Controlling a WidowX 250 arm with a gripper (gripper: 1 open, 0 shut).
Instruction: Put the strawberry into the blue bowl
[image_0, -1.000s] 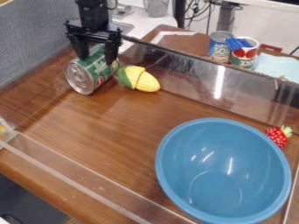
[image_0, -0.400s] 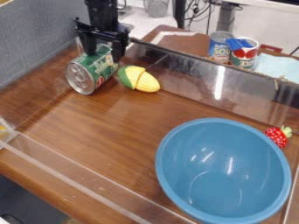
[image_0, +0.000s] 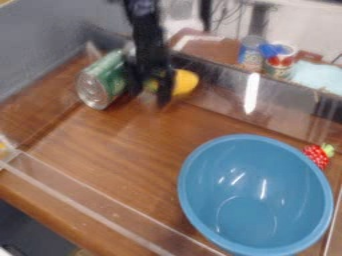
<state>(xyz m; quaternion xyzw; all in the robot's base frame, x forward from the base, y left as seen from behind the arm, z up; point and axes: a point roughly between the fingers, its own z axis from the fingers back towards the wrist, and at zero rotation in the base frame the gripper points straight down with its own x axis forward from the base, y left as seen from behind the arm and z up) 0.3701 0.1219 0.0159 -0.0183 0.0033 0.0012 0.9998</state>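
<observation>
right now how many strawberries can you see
1: the strawberry is beside the upper right rim of the blue bowl; others may be hidden

Blurred fingers (image_0: 158, 88) apparently moved over yellow toy (image_0: 186, 82).

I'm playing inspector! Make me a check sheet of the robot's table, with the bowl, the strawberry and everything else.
Surface: brown wooden table, see-through walls around it
Strawberry: red, green top, outside the bowl, just behind it
Blue bowl: upright, nothing seen inside
Clutter: green can lying on its side; yellow toy partly hidden by the robot
Fingers: dark, blurry, open, near the yellow toy
Cables: thin dark ones beyond the back wall
Surroundings: two cans and light-blue cloth behind the wall
</observation>
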